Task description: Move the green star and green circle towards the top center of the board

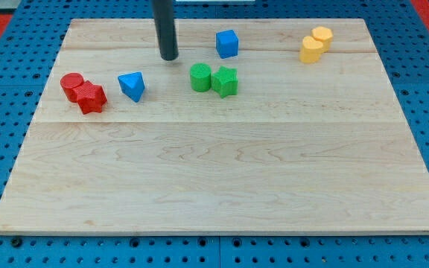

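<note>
The green circle [200,77] and the green star [226,81] sit side by side and touching, in the board's upper part, near its horizontal centre. The star is on the right. My tip [169,56] rests on the board up and to the left of the green circle, with a small gap between them. It touches no block.
A blue cube [227,43] stands just above the green pair. A blue triangle [132,85] lies left of the circle. A red circle [71,84] and red star [91,97] are at the left. Two yellow blocks [316,45] are at the top right. The wooden board [222,179] lies on a blue pegboard.
</note>
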### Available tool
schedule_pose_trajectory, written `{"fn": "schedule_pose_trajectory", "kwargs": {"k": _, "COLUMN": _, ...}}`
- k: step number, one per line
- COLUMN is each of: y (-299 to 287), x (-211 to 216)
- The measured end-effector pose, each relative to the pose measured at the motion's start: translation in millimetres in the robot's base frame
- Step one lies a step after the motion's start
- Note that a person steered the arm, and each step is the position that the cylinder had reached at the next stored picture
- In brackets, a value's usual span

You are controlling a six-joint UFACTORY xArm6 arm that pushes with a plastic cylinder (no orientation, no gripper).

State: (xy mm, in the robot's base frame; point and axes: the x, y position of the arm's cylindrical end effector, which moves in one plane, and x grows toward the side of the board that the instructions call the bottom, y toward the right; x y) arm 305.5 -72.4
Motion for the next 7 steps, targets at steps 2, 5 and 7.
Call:
{"fn": "schedule_pose_trajectory", "kwargs": {"k": 2, "y": -59.0, "x": 62.5}}
{"fn": "schedule_pose_trajectory", "kwargs": {"k": 5, "y": 75.2, "x": 117.7}}
{"fn": "schedule_pose_trajectory", "kwargs": {"k": 7, "y": 56.7, "x": 56.8}}
